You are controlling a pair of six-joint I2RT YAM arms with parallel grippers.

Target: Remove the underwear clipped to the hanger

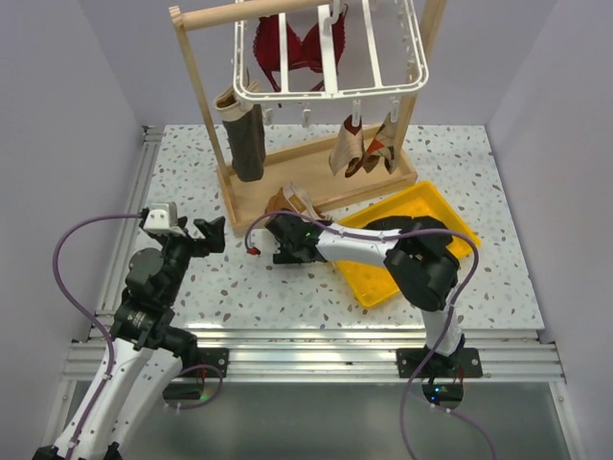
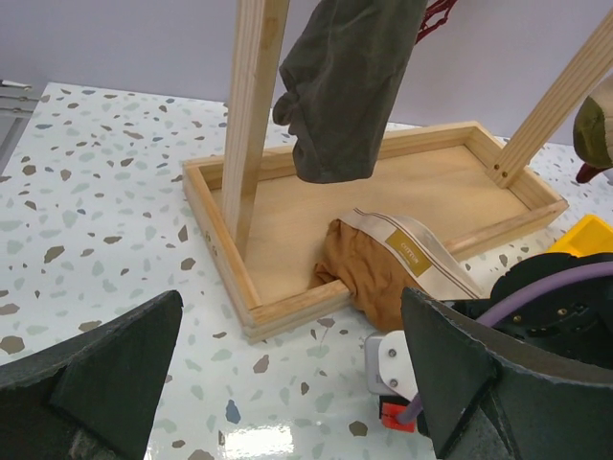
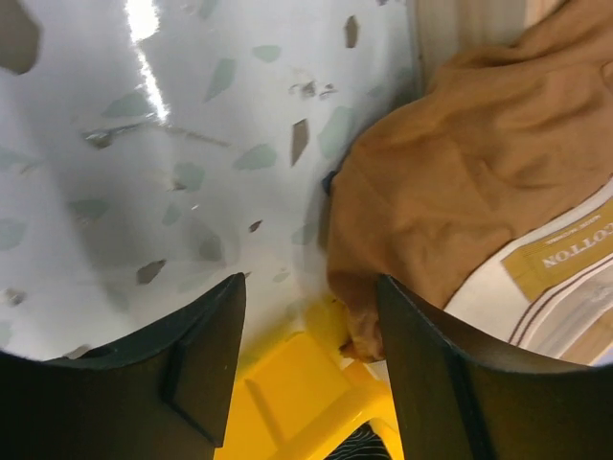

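briefs: 1 grey brief (image 1: 247, 139) clipped to hanger (image 1: 329, 53), 1 brown brief (image 2: 369, 273) draped over stand (image 2: 278, 216) base | socks (image 1: 364, 151): 2 | bra (image 1: 287, 48): 1 | left gripper (image 1: 213, 233) spread wide | right gripper (image 3: 311, 287) apart beside brown brief

Table (image 1: 460, 172) bears wooden stand (image 1: 306, 172), yellow tray (image 1: 419, 198); perhaps brown underwear (image 1: 280, 202).

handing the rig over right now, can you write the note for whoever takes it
Left gripper: open, empty, near the left corner of the stand base.
Right gripper: open, at the edge of the brown underwear, no grip yet.
Things: brown underwear is off the hanger, draped over the stand base's front edge. The dark grey underwear hangs clipped to the hanger. A black piece, apparently underwear, lies in the yellow tray.
Done: brown and black unclipped.
Left: move the brown one, probably to the tray; unclip the dark grey.
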